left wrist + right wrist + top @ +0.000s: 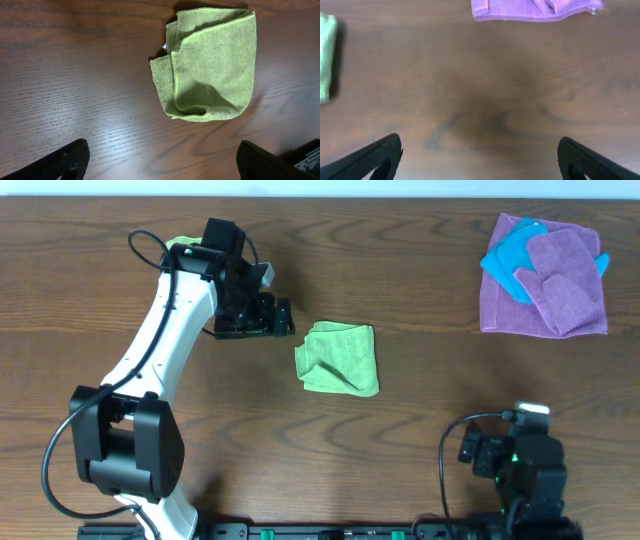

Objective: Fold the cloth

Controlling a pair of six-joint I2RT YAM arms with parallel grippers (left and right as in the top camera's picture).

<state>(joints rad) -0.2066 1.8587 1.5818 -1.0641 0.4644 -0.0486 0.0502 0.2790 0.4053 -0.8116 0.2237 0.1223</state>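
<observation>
Green cloth [338,358], seemingly folded, is being left free: left jaws (10 o'clock) and right jaws are being held released.

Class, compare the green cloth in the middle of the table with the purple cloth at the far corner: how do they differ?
The green cloth is folded small; the purple cloth spreads wider. The green cloth lies alone; the purple cloth overlaps a blue cloth. Both lie on the wooden table.
</observation>
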